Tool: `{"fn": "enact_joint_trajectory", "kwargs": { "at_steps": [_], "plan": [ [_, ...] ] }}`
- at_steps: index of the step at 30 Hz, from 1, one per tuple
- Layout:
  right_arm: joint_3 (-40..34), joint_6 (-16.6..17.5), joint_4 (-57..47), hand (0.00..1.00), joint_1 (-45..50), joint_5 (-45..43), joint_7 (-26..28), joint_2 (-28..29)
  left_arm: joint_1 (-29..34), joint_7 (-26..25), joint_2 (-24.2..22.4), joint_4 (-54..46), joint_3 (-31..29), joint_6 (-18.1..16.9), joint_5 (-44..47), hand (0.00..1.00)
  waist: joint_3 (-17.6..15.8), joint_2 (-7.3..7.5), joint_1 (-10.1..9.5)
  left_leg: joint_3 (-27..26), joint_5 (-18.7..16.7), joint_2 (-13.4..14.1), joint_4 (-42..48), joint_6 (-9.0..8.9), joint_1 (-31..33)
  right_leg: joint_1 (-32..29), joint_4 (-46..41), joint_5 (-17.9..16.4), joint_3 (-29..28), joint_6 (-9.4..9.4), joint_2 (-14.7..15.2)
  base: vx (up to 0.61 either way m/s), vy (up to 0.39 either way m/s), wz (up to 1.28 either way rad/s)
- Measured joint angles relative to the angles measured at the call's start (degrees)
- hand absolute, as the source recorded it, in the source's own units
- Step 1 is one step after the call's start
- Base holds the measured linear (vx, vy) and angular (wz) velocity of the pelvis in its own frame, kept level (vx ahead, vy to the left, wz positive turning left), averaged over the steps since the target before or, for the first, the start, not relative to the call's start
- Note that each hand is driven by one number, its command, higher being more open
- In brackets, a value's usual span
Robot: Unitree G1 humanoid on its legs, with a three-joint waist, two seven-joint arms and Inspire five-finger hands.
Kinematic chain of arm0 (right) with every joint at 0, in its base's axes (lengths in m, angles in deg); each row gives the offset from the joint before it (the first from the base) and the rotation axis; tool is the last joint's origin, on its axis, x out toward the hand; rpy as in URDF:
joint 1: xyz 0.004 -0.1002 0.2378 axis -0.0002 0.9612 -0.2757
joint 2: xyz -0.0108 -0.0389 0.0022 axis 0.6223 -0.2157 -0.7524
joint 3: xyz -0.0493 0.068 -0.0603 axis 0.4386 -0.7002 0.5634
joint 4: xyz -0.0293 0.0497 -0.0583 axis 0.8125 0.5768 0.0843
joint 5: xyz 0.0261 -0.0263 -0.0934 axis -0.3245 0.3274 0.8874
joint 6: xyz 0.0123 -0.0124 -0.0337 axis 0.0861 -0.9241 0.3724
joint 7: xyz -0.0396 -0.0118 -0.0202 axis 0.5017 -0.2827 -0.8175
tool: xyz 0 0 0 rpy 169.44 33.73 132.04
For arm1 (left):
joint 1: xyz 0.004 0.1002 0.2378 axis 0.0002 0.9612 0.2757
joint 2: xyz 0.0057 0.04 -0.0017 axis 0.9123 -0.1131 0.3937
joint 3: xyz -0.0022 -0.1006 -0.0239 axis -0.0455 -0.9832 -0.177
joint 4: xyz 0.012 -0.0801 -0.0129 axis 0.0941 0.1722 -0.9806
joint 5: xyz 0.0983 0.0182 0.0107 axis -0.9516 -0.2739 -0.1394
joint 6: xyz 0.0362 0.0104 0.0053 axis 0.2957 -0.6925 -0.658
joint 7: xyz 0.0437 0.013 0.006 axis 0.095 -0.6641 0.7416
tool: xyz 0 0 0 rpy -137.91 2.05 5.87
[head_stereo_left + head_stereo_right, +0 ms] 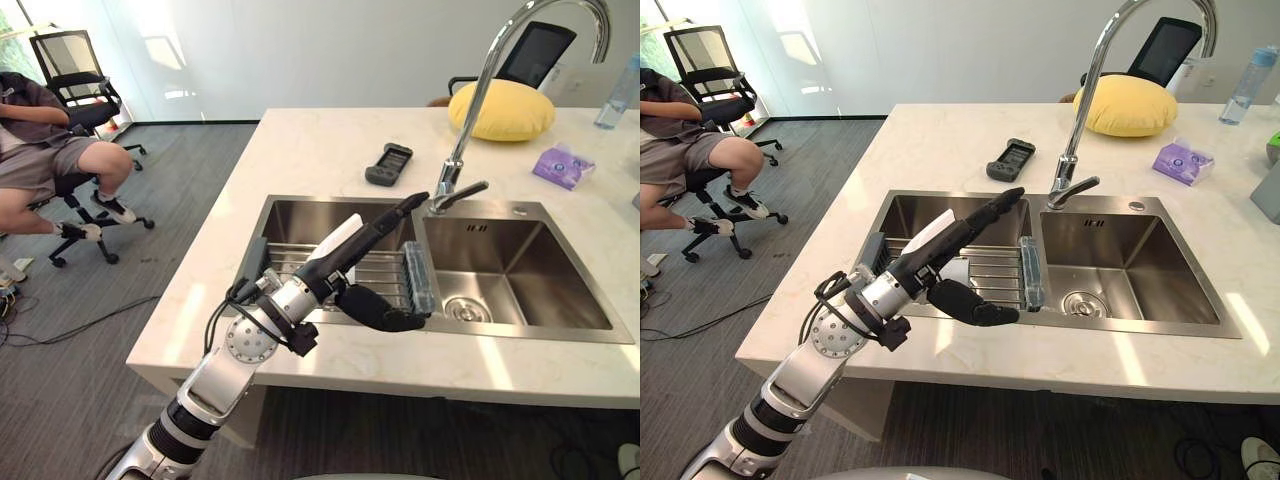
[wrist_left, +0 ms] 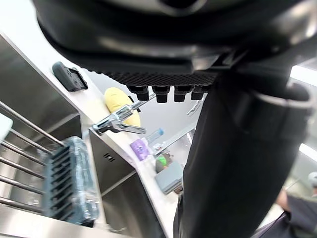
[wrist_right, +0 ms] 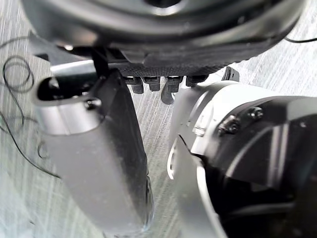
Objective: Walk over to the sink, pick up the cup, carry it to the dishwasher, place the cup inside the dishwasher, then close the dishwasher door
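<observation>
- the left hand (image 1: 345, 262) is reaching out over the sink (image 1: 540, 270), above its left basin; its fingers are lying straight and together, pointing toward the faucet (image 1: 480, 100), with the thumb spread apart below them, and it is gripping nothing.
- what i am taking for the cup (image 1: 958, 272) is showing as a pale shape on the wire rack (image 1: 385, 270) inside the sink's left basin, just under the hand and mostly hidden by it; whether the hand is touching it i cannot tell.
- the right hand (image 3: 158, 34) is hanging over the grey floor away from the sink; its fingers are looking straight and are holding nothing.
- the faucet is standing on the sink's far rim between the two basins, arching over the right one.
- on the counter (image 1: 300, 150) beyond the sink a black remote (image 1: 389, 163) is lying near the rim, with a yellow cushion (image 1: 500, 108) farther back, and a purple pack (image 1: 563, 165) and a bottle (image 1: 620, 95) off to the sink's far right.
- a person (image 1: 40, 150) is sitting on an office chair well away from the sink, past the counter's left end.
- progress, as i judge it: the walk to the sink is looking done and the grasp is only being lined up; picking up, carrying to the dishwasher, placing and closing the door are all remaining.
</observation>
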State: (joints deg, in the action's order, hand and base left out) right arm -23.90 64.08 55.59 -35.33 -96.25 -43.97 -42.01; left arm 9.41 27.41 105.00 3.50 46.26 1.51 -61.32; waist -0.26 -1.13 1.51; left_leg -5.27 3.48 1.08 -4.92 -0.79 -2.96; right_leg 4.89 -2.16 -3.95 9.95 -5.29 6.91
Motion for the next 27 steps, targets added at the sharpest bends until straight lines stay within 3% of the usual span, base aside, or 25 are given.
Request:
{"fn": "enact_joint_trajectory", "kwargs": {
  "at_steps": [5, 10, 16, 27],
  "plan": [
    [-1.35, -0.01, 0.05, 1.00, -1.92, -0.76, 1.22, -0.15, 0.00, -2.10, 1.32, 4.30, 0.30, 1.45, -2.25, 1.00, -0.46, 0.71, 1.53, -0.96, 0.10, 0.09, 0.01, 0.17, 0.08, 0.03, 1.41, 1.16, -1.09, -0.09, -0.20, -0.01, 0.003, -0.13],
    [-2.21, -0.08, 0.51, 1.00, -4.52, -0.76, 2.02, 0.05, -0.80, -7.80, 1.18, 9.97, -0.31, 2.88, -4.69, 1.00, -1.56, 1.70, 2.36, -1.87, -0.01, 0.15, -0.01, 0.18, -0.67, 1.05, 2.96, 2.10, -1.72, -0.23, -0.33, 0.00, 0.003, -0.08],
    [-1.64, -0.01, -0.49, 1.00, -4.92, -0.79, 2.12, 0.05, 0.57, -11.37, 1.11, 17.30, -4.22, 5.92, -4.62, 1.00, -2.84, 1.89, 2.39, -2.68, -0.14, 0.53, -0.05, 0.00, -1.16, 1.37, 3.40, 2.31, -1.94, -0.16, -0.62, -0.03, -0.009, -0.06],
    [7.32, 0.43, -2.77, 1.00, -3.90, -0.76, 0.80, 0.10, 1.06, -16.25, -1.26, 22.92, -8.15, 7.61, -4.18, 1.00, -3.44, 1.92, 2.38, -3.05, -0.75, 1.31, -0.32, -0.89, -2.54, 3.14, 4.55, 2.40, -1.12, -0.07, -1.27, 0.00, -0.007, -0.01]
  ]
}}
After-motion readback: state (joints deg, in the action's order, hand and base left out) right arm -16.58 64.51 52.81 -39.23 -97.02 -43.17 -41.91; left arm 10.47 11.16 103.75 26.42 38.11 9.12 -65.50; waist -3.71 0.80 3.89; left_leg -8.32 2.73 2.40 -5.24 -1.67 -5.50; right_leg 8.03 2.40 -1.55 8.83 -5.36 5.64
